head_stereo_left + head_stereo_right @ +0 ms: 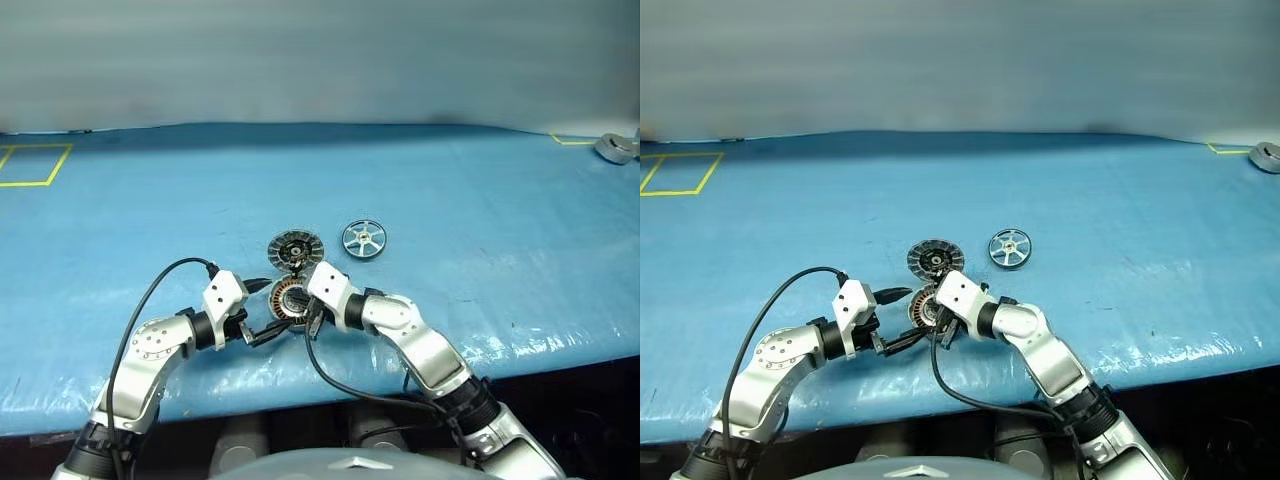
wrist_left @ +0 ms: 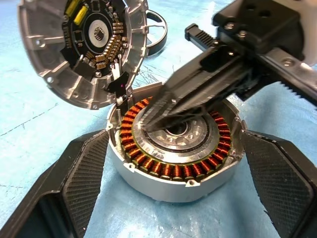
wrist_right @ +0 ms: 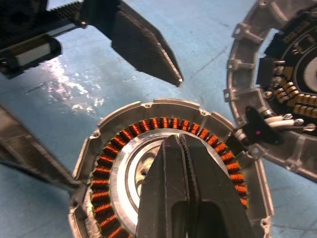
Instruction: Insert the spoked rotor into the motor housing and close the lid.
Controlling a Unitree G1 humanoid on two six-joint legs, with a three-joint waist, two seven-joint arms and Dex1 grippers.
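The motor housing [image 2: 178, 163], a round cup with copper windings around a silver centre, sits on the blue table near its front edge. My left gripper [image 2: 173, 141] is open, with one finger on each side of the housing. My right gripper [image 3: 179, 143] is shut on nothing, and its tips rest over the housing's silver centre. The lid [image 1: 293, 250] lies just behind the housing with its ribbed, dark-centred face up, joined to it by short wires. The spoked rotor [image 1: 363, 239] lies flat on the table to the right of the lid, apart from both grippers.
A grey roll [image 1: 615, 148] sits at the table's far right edge. A yellow tape square [image 1: 35, 165] marks the far left. The table's front edge [image 1: 300, 395] runs close below the arms.
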